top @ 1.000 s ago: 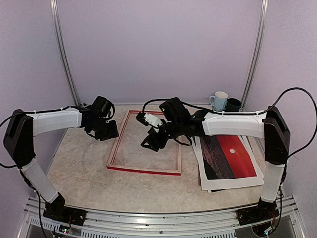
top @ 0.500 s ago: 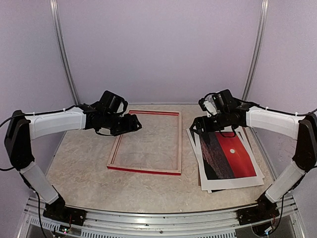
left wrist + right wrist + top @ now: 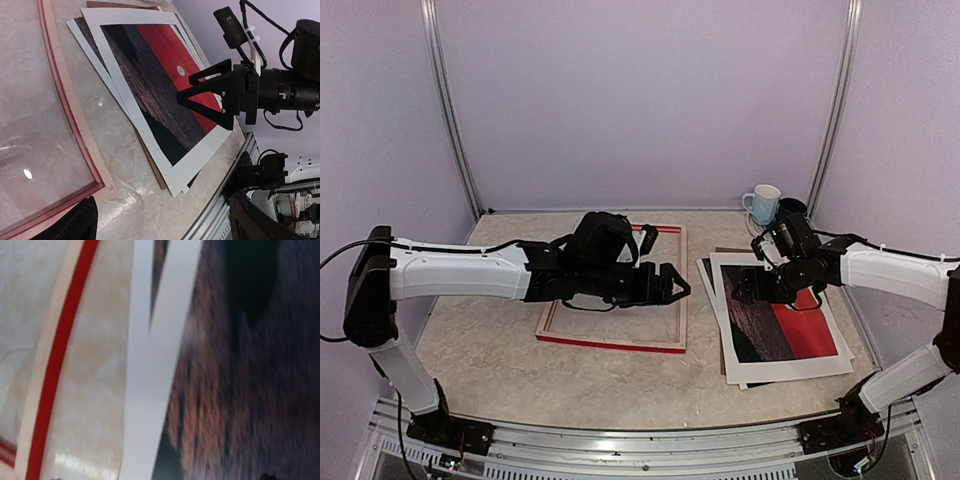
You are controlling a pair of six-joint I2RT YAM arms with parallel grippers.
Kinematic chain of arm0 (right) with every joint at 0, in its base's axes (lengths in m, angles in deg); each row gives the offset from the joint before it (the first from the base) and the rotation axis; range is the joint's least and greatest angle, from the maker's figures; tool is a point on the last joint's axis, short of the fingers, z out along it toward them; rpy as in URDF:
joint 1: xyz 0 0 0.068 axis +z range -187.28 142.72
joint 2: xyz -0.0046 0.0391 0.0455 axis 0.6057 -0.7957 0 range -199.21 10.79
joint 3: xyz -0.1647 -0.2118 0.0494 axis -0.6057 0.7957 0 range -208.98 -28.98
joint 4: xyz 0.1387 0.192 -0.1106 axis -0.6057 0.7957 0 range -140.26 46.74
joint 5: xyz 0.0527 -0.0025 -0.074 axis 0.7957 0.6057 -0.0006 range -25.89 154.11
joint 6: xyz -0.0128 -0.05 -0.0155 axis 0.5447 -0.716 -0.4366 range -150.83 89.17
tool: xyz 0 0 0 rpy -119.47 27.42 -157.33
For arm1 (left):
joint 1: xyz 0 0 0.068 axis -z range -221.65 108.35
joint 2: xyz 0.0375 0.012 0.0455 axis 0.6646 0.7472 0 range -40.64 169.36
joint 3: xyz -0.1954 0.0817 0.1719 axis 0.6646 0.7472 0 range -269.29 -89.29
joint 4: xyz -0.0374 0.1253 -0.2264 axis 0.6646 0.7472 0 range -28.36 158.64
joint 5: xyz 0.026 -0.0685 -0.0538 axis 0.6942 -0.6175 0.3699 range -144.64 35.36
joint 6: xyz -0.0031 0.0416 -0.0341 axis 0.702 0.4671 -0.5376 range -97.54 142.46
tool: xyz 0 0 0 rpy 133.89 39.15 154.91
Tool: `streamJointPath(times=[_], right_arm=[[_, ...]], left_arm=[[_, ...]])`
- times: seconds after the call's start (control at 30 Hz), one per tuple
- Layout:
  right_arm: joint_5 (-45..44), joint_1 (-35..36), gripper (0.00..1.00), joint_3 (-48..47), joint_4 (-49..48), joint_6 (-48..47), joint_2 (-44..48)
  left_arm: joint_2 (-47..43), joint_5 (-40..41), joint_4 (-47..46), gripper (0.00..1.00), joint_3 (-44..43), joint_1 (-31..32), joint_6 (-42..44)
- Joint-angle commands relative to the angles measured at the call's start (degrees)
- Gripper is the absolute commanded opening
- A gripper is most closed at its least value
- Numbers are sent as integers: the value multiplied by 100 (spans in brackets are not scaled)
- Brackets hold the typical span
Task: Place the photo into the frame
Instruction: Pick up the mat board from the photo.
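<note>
The left fingers [image 3: 75, 225] stood spread wide with nothing between them, above the 3 o'clock rail of the frame [image 3: 610, 343] and pointing toward 3 o'clock. The right fingers [image 3: 222, 117], also splayed and empty, hung close over the 10 o'clock part of the photo [image 3: 785, 320]; they were not touching it. A second earlier the left fingers had been narrower and at the frame's 10 o'clock corner, while the right arm reached over the frame's middle. Since then the left arm had swept across the frame, and the right had pulled back toward 3 o'clock over the print. The frame itself had not shifted: it lay flat at the centre of the tabletop [image 3: 490, 350], what looked like a clear pane inside it. The photo lay face up just beside it at 3 o'clock, outside it and not yet lifted. By my reading, work on the frame was over and both arms were turning to pick up the print. Counted: one frame; one sunset photo on top of a second white-bordered sheet [image 3: 82, 30]; one brown board [image 3: 115, 4] peeking out beneath them; two mugs at 1 o'clock, a pale mug [image 3: 762, 203] and a dark mug [image 3: 790, 211]; and two arms.
</note>
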Motion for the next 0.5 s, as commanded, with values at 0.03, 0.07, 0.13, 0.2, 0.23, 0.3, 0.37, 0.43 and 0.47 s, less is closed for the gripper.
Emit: streamJointPath(times=[0.03, 0.07, 0.13, 0.2, 0.23, 0.3, 0.37, 0.43, 0.47], right_arm=[[-9, 18, 85, 531, 44, 424, 719], [-36, 16, 85, 606, 14, 465, 791], [-89, 16, 86, 735, -80, 504, 890], [-107, 17, 87, 850, -258, 520, 946], [-125, 17, 87, 904, -326, 535, 958], [-128, 16, 87, 1044, -521, 578, 992], [-135, 7, 88, 1231, -715, 627, 1047], [-160, -8, 89, 1362, -842, 696, 1079], [-167, -15, 90, 1411, -889, 732, 1092]], left_arm=[[541, -387, -850, 90, -25, 660, -602], [692, -457, -982, 90, -30, 784, -735], [900, -565, -1166, 90, -34, 989, -1057], [1108, -636, -1455, 90, 32, 1158, -1419], [1189, -651, -1625, 90, 71, 1251, -1574], [1344, -651, -1951, 90, 108, 1412, -1859], [1502, -614, -2115, 90, 53, 1552, -2055], [1734, -637, -2277, 90, -43, 1653, -2267], [1869, -685, -2355, 90, -115, 1693, -2387]])
